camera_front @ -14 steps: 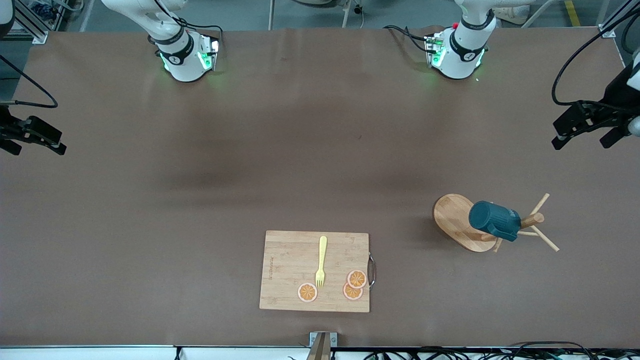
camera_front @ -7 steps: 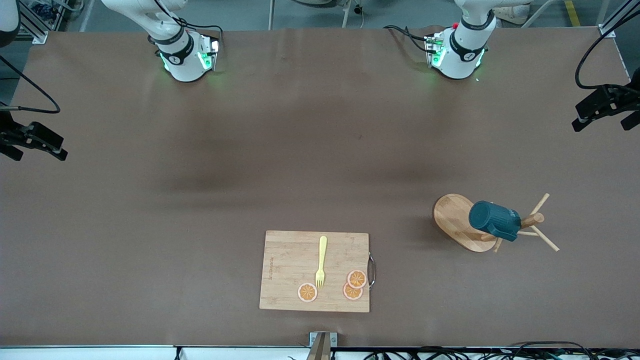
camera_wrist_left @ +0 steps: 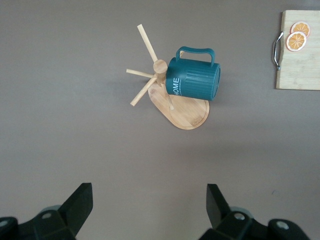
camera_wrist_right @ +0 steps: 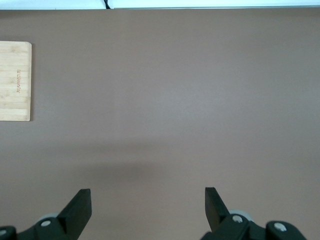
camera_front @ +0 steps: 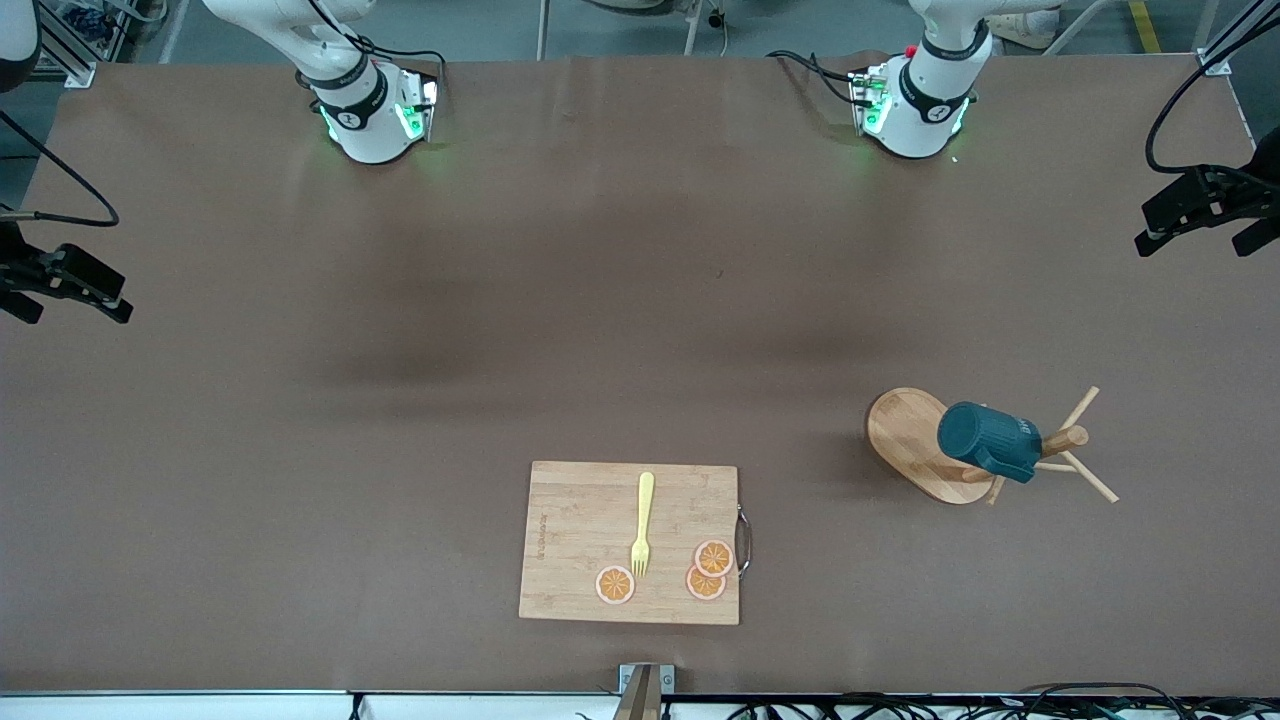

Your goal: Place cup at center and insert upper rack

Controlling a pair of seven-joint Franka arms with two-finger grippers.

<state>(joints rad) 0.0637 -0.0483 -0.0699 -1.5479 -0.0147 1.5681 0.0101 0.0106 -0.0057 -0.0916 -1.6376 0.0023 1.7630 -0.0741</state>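
The cup (camera_front: 988, 441) is a dark teal ribbed mug hanging on its side from the upper rack (camera_front: 918, 443), a light wooden mug tree whose oval base rests flat on the table (camera_front: 500, 330) toward the left arm's end. In the left wrist view the cup (camera_wrist_left: 194, 80) shows its handle and white lettering near the rim, with its body over the oval base and touching the central post of the rack (camera_wrist_left: 186, 112). 3 thin pegs fan out from the post's tip, away from the cup.

The left hand (camera_front: 1205, 215) hangs in the air over the table edge at the left arm's end, well apart from the cup and rack. Its 2 fingers (camera_wrist_left: 77, 202) are spread wide and hold nothing; the cup and rack sit in the open space out ahead of them in the wrist view.

The right hand (camera_front: 60, 285) hangs over the table edge at the right arm's end, far from the cup. Its fingers (camera_wrist_right: 77, 205) are also spread wide with nothing between them, and only bare table lies below.

A bamboo cutting board (camera_front: 580, 520) lies on the table near the front camera, between the 2 hands' ends and nearer the camera than the rack. On it lie a yellow fork (camera_front: 642, 524) and 3 orange slices (camera_front: 614, 584), 2 of them overlapping beside the board's metal handle (camera_front: 743, 541).
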